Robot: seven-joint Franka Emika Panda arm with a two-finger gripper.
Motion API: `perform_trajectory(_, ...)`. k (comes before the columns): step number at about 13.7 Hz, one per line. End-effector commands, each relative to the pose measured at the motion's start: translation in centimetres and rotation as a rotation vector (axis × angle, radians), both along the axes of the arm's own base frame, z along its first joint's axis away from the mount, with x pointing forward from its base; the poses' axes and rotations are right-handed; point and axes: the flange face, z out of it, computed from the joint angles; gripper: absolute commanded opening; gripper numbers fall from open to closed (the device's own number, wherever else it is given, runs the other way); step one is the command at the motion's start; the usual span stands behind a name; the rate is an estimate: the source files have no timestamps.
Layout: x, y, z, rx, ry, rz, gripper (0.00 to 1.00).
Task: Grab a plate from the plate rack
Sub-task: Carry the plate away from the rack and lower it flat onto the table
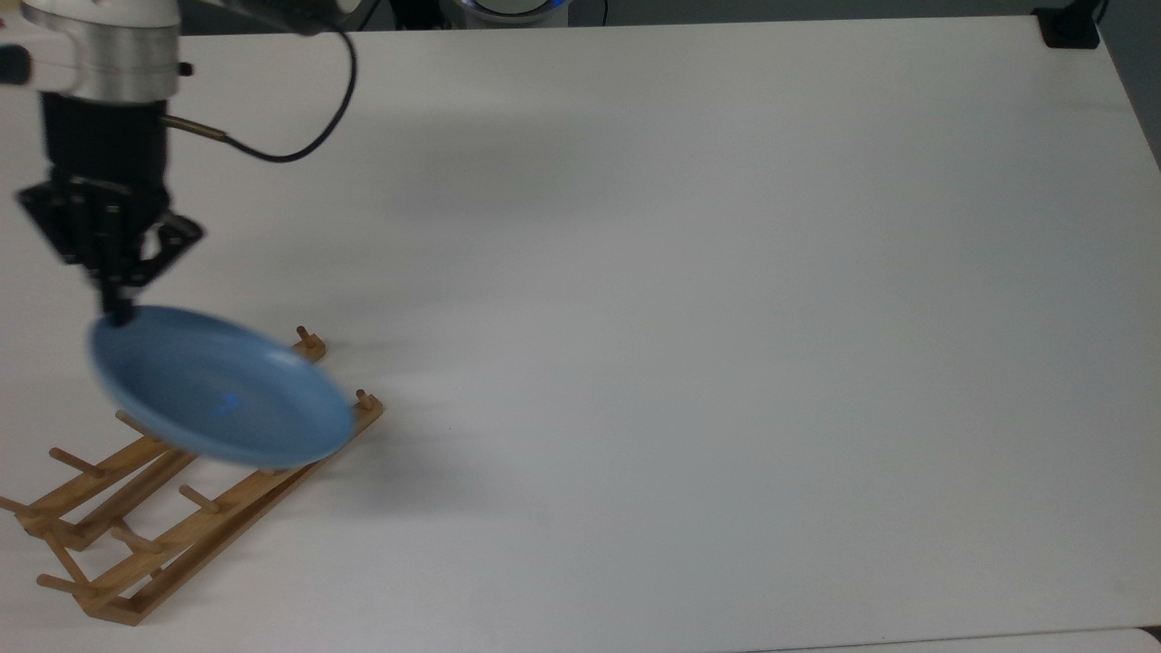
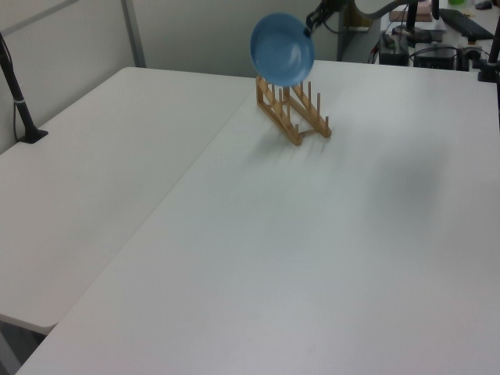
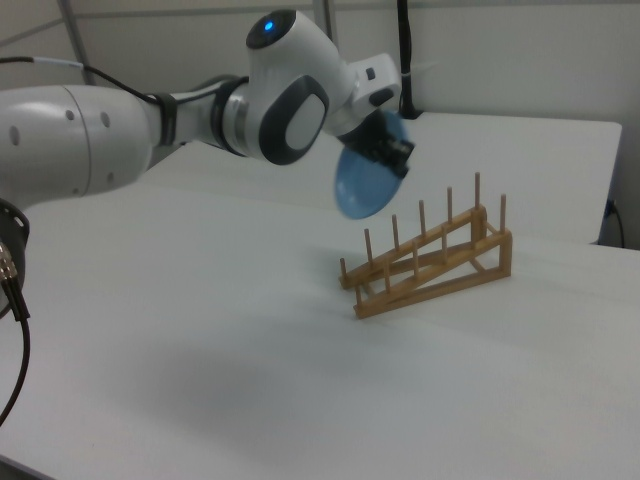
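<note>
The light-blue plate (image 1: 222, 385) hangs in the air, tilted, over the upper end of the wooden plate rack (image 1: 172, 517). My gripper (image 1: 117, 311) is shut on the plate's rim at the top view's left. In the left view the plate (image 2: 282, 49) floats above the rack (image 2: 294, 111), clear of the pegs, with the gripper (image 2: 312, 19) at its upper right edge. In the right view the plate (image 3: 361, 188) is up and to the left of the rack (image 3: 430, 265), held by the gripper (image 3: 393, 152).
The rack stands near the front left corner of the white table (image 1: 689, 317) in the top view. A black mount (image 1: 1068, 27) sits at the table's back right corner. In the left view a black post (image 2: 19, 94) stands at the far left.
</note>
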Motion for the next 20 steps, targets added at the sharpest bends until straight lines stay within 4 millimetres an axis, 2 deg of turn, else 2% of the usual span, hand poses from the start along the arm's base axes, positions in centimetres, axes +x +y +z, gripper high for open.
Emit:
perform_trajectory(1, -1.7, 3.3, -0.1, 0.116, 0.182, 0.043, 0.0)
perform_trajectory(4, -2.8, 5.7, -3.0, 0.128, 0.4, 0.219, 0.0)
perform_trajectory(8, -5.0, 9.7, -7.5, 0.081, 0.689, 0.64, 0.0)
perform_trajectory(10, -6.2, 11.0, -9.8, 0.08, 0.794, 0.835, 0.0)
perform_trajectory(11, -6.9, 12.6, -11.3, 0.085, 0.849, 0.929, 0.0)
perform_trajectory(13, -7.4, 15.3, -15.2, 0.057, 0.955, 1.007, 0.0)
perform_trajectory(15, -7.3, 15.9, -17.5, 0.029, 1.01, 1.027, 0.0)
perform_trajectory(18, -7.1, 15.3, -20.4, -0.003, 1.073, 1.032, 0.0)
perform_trajectory(19, -7.0, 15.3, -20.8, -0.007, 1.075, 1.033, 0.0)
perform_trajectory(20, -6.8, 15.2, -20.9, -0.011, 1.065, 1.028, 0.07)
